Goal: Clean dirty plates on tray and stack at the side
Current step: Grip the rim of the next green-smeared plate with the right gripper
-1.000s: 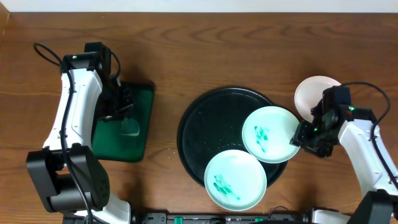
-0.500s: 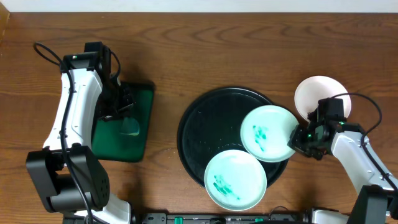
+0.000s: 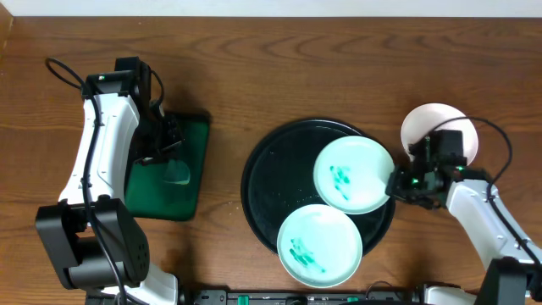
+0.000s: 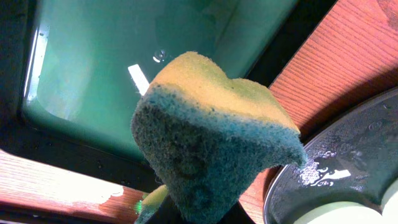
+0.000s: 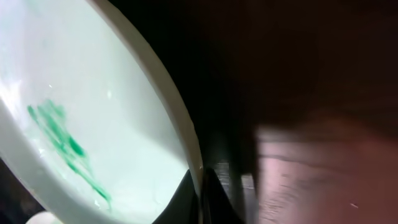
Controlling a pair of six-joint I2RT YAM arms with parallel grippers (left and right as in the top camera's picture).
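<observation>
The black round tray [image 3: 271, 174] sits at the table's centre. A dirty plate with teal smears [image 3: 352, 174] hangs over its right part, held by its right rim in my right gripper [image 3: 396, 184]; in the right wrist view the rim [image 5: 180, 124] sits between the shut fingers [image 5: 200, 180]. A second smeared plate [image 3: 319, 246] rests on the tray's front edge. A clean white plate [image 3: 430, 127] lies on the table at the right, partly under my right arm. My left gripper [image 3: 165, 144] is shut on a yellow-and-green sponge [image 4: 211, 143] above the green tray.
A rectangular green tray [image 3: 174, 169] holding water lies at the left, also seen in the left wrist view [image 4: 112, 68]. The black tray's wet rim [image 4: 348, 162] shows at that view's lower right. Bare wood table [image 3: 279, 68] lies behind.
My right gripper has carried the smeared plate leftward, further over the black tray. The left arm and sponge have not moved.
</observation>
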